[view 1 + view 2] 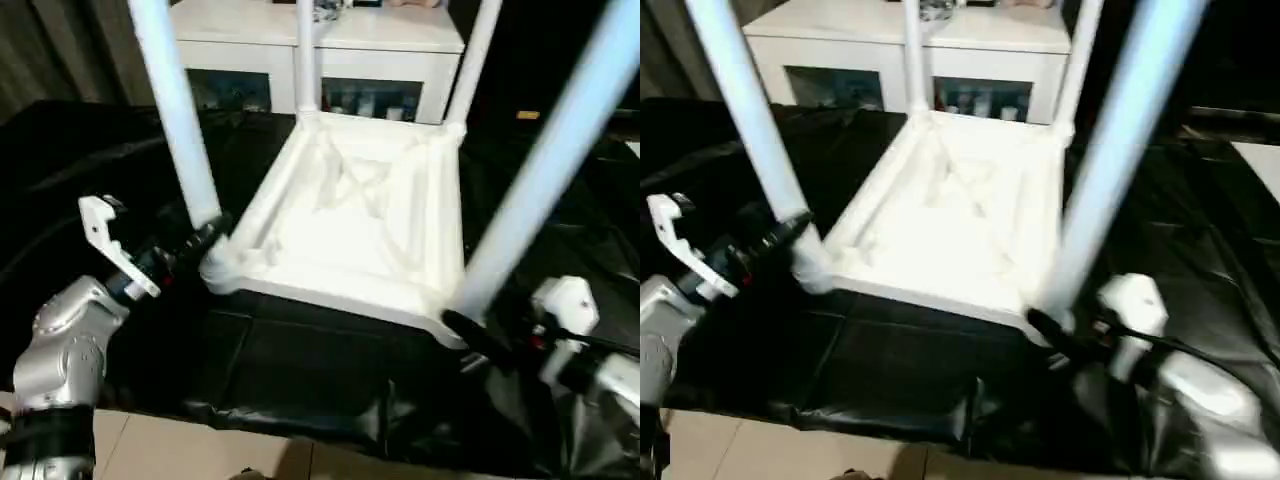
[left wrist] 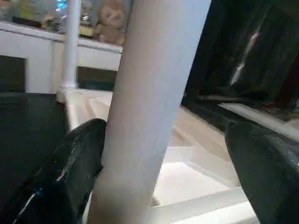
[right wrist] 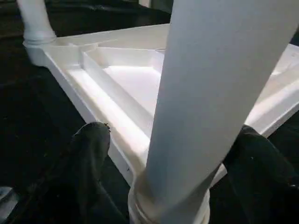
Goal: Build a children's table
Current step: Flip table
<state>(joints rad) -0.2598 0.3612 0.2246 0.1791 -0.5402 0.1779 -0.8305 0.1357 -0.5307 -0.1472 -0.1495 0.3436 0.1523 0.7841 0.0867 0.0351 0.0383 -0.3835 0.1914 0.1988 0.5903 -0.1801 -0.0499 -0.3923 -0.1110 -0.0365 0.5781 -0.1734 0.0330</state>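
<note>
Left eye view: tabletop (image 1: 355,235) lies upside-down w/ four legs up, so left gripper (image 1: 200,240) & right gripper (image 1: 470,335), jaws open, straddle near legs, prob. to seat them.

A lived-in room set up for a robot trial, most likely a home or a mock home

At twelve o'clock stands a white cabinet (image 1: 316,62) with glass doors (image 1: 372,99) showing small coloured things behind them; on its top sit a plush toy (image 2: 112,24) and other bright trinkets too blurred to name. The work surface is covered by a crinkled black sheet (image 1: 290,370) spreading from nine to three o'clock, and at six o'clock a pale tiled floor (image 1: 190,452) shows below its edge. A dark curtain or drape (image 1: 60,50) hangs at ten o'clock.
</note>
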